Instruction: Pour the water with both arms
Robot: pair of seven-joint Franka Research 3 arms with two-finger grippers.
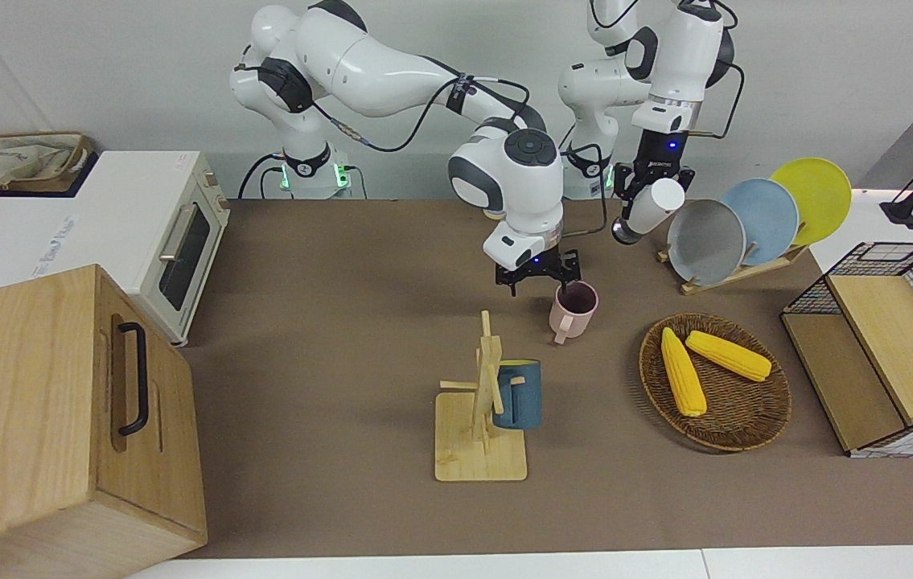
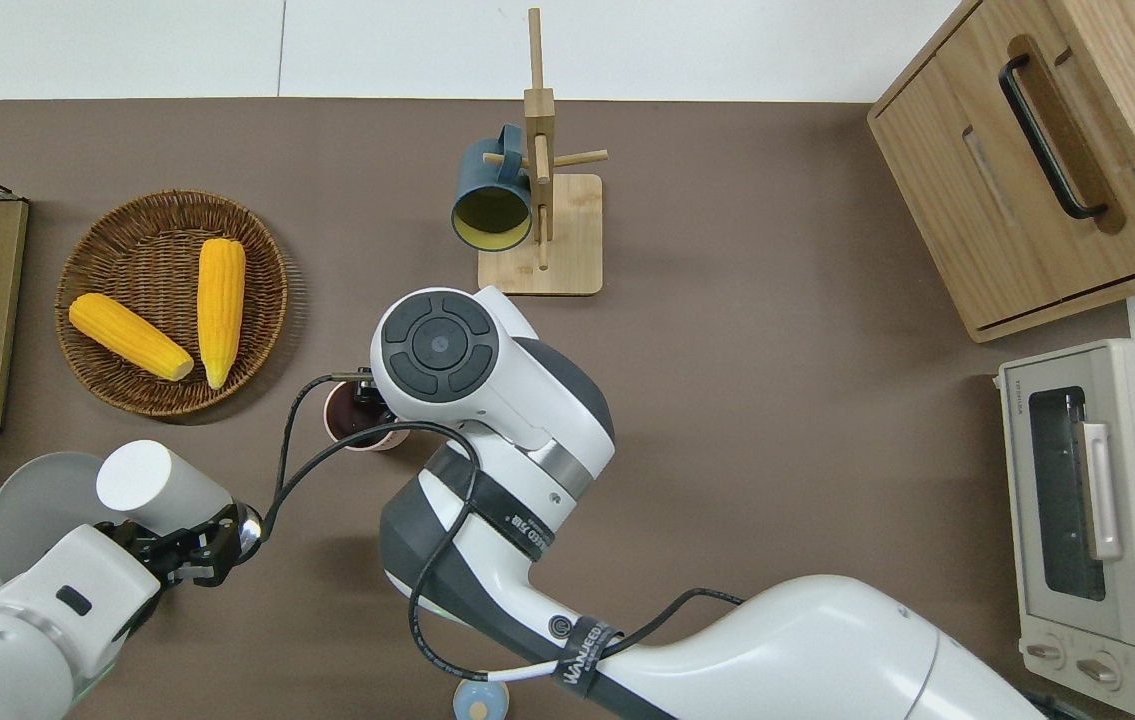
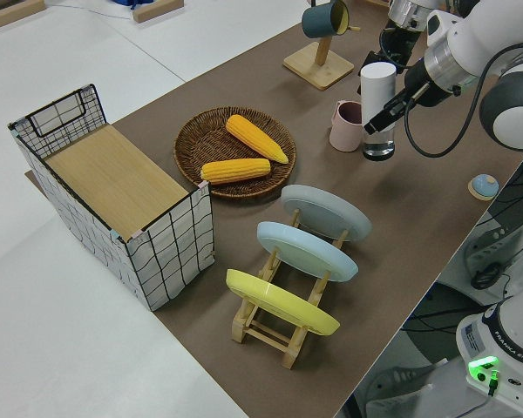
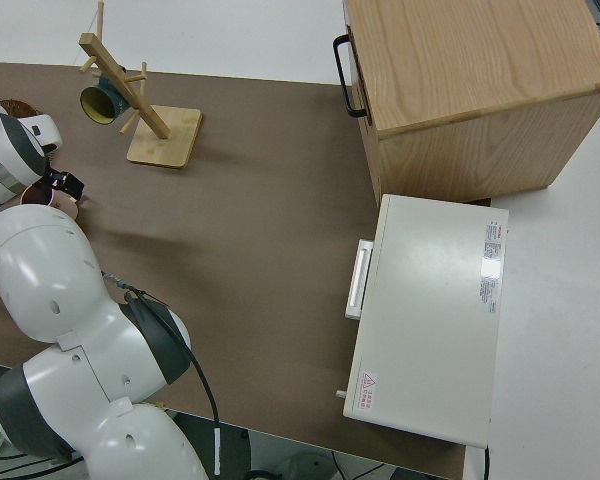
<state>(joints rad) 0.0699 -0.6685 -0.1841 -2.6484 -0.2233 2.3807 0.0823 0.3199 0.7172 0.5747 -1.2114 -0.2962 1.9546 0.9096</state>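
Observation:
My left gripper (image 1: 639, 203) is shut on a white bottle (image 1: 655, 207) with a silver base and holds it in the air, somewhat tilted. The bottle (image 2: 159, 486) hangs over bare table between the grey plate (image 2: 32, 510) and a pink mug (image 1: 574, 310). That mug (image 3: 346, 127) stands on the brown table (image 1: 327, 338). My right gripper (image 1: 540, 281) points down at the mug's rim on the side nearer to the robots. In the overhead view the right wrist hides part of the mug (image 2: 347, 425).
A wooden mug tree (image 1: 482, 418) carries a blue mug (image 1: 519, 394). A wicker basket (image 1: 746, 426) holds two corn cobs. A rack (image 1: 734, 273) bears three plates. Also here are a wire crate (image 1: 882, 354), a toaster oven (image 1: 174, 241) and a wooden cabinet (image 1: 46, 418).

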